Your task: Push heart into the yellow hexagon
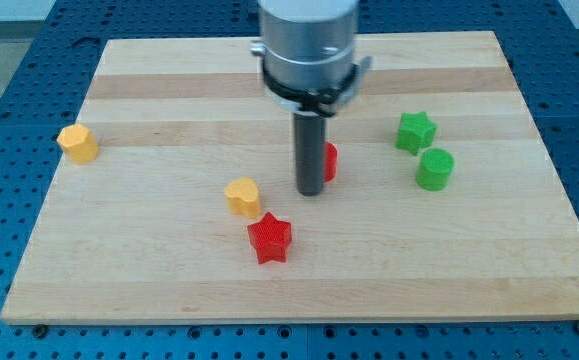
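Observation:
A yellow heart block (242, 197) lies near the board's middle, a little left of centre. A yellow hexagon block (78, 143) sits far off near the board's left edge. My tip (311, 190) rests on the board to the right of the heart, a short gap away. A red block (329, 160) is just behind and right of the rod, mostly hidden by it, so its shape cannot be made out.
A red star (270, 238) lies just below and right of the heart. A green star (415, 132) and a green cylinder (434, 169) sit at the right. The wooden board (169, 290) lies on a blue perforated table.

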`<action>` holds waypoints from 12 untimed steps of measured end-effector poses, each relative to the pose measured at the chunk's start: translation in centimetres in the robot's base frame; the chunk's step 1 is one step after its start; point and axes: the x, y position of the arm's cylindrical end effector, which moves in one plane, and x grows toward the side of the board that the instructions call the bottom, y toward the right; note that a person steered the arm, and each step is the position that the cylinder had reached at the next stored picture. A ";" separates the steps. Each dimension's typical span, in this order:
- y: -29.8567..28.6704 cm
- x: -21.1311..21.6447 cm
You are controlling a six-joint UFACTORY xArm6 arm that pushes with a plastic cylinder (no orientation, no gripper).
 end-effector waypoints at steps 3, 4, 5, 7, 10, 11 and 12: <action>-16.2 -0.6; -16.4 -1.3; -14.9 0.5; -9.5 2.4; -14.1 -2.5; -22.0 -4.3; -20.5 -4.0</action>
